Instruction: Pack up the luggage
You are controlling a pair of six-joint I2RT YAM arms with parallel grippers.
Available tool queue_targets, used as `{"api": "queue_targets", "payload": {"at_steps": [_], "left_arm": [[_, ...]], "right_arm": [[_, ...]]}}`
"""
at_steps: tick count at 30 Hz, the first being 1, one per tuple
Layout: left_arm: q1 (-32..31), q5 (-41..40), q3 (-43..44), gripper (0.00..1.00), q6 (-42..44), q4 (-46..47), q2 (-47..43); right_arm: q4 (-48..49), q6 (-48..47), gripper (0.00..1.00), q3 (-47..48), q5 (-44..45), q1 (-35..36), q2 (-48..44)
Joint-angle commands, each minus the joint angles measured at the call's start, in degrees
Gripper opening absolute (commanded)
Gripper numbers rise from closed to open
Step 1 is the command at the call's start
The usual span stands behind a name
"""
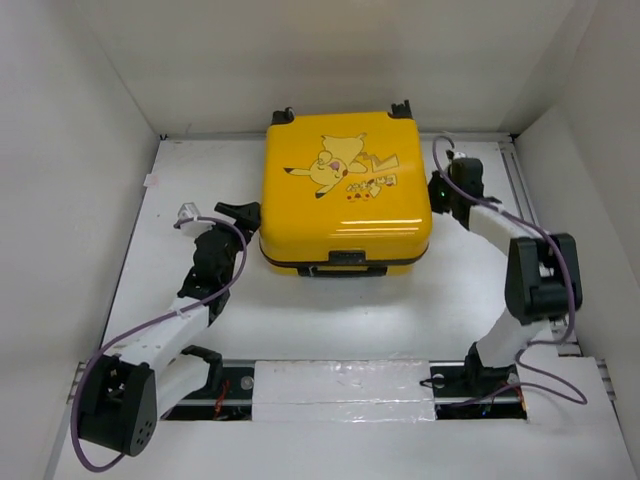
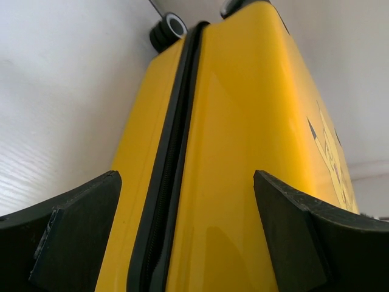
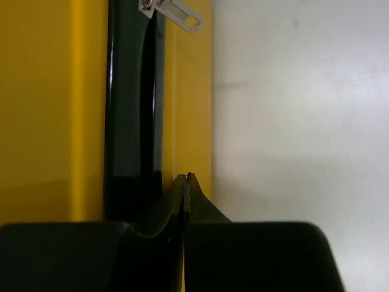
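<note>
- From above: white table [image 1: 340,320], boxed in by plain pale walls [image 1: 60,150] on the left, far and right sides.
- Near the surface's far edge, midway across: the luggage [image 1: 345,195], closed, lying flat, print up, caster wheels [image 1: 283,116] toward the far wall.
- At its near-left corner: left gripper [image 1: 240,212]; against its right side: right gripper [image 1: 437,190].
- From the left wrist: fingers [image 2: 73,231] spread wide, gripping nothing, with the luggage's yellow side and black zipper seam [image 2: 167,164] framed between them; bare white surface alongside.
- From the right wrist: fingertips [image 3: 180,201] pressed together, nothing visible between them, just beside the luggage's side; silver zip pull [image 3: 173,15] above; white surface to the right.
</note>
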Motion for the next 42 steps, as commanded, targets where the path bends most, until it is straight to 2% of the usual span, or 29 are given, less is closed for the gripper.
{"api": "queue_targets", "payload": {"at_steps": [1,2,4,6,8,9,14,17,20,22,23,24,26,28,31,33,36,38,39,41,42], "left_arm": [[-4.25,11.34,-3.6,0.86,3.39,-4.78,-1.41],[-5.13,10.39,-3.61,0.86,3.39,-4.78,-2.12],[-8.37,7.41,-3.61,0.86,3.39,-6.79,-3.18],[-14.52,1.96,-2.3,0.86,3.39,-9.51,-3.71],[-19.69,-2.34,-1.59,0.86,3.39,-10.32,-4.4],[-21.29,-3.32,-1.59,0.86,3.39,-11.01,-5.19],[-29.82,-8.42,-1.59,0.86,0.23,-12.68,-7.13],[-34.48,-12.9,1.04,0.86,0.84,-15.14,-9.85],[-36.34,-17.83,5.34,0.89,4.61,-18.3,-13.37],[-36.34,-21.68,8.67,0.92,6.98,-18.31,-14.78],[-36.34,-23.44,9.48,0.94,9.0,-17.01,-14.78],[-36.34,-24.42,10.27,0.94,9.89,-16.3,-14.78],[-33.55,-23.73,14.12,0.97,10.94,-16.29,-11.73],[-30.38,-21.19,16.94,0.98,9.99,-16.29,-9.17],[-23.7,-13.2,19.51,1.0,8.42,-14.02,-5.56],[-20.52,-8.81,19.51,0.98,7.79,-12.43,-4.33],[-20.52,-12.89,20.91,0.97,7.79,-15.22,-4.32],[-20.52,-16.76,19.69,0.93,7.0,-18.57,-5.98],[-20.52,-18.78,17.51,0.93,6.3,-19.62,-8.69],[-20.52,-22.92,15.04,0.9,4.28,-22.34,-11.52],[-20.52,-23.63,13.89,0.89,3.23,-23.23,-12.66]], "right_arm": [[2.41,-2.6,0.0,14.2,-10.83,11.74,10.14],[1.17,-2.61,0.0,19.89,-11.96,13.32,11.99],[-0.6,-3.23,0.0,24.84,-12.5,13.86,16.11],[-1.83,-2.44,0.0,29.93,-13.11,13.86,17.53],[-2.63,-2.44,0.06,31.8,-13.11,13.86,17.54],[-2.63,-2.44,0.09,31.81,-11.98,13.08,17.02],[-0.52,-1.91,0.41,25.49,-9.69,9.38,7.9],[0.01,-1.91,0.53,21.1,-7.32,6.92,3.06],[0.54,-2.44,0.59,15.49,-6.17,4.9,-5.37],[3.34,-2.44,0.59,11.18,-5.2,4.1,-13.81],[4.92,-2.44,0.59,6.02,-4.59,4.8,-19.67],[6.33,-1.91,0.59,3.53,-3.37,5.5,-19.72],[9.06,-1.03,0.53,-1.3,-1.35,7.78,-28.13],[10.99,-1.03,0.32,-8.6,-1.34,12.7,-35.58],[12.23,-0.41,0.0,-17.56,-0.37,20.34,-42.38],[12.76,0.72,0.0,-22.13,1.38,24.04,-48.53],[16.78,3.26,0.0,-31.54,0.77,31.86,-54.26],[21.78,3.89,0.16,-38.48,3.57,37.83,-54.01],[28.16,6.07,0.23,-40.33,5.24,39.51,-52.87],[33.39,6.62,0.39,-42.1,6.49,43.03,-49.36],[36.11,5.49,0.42,-42.11,7.88,44.26,-44.56]]}}
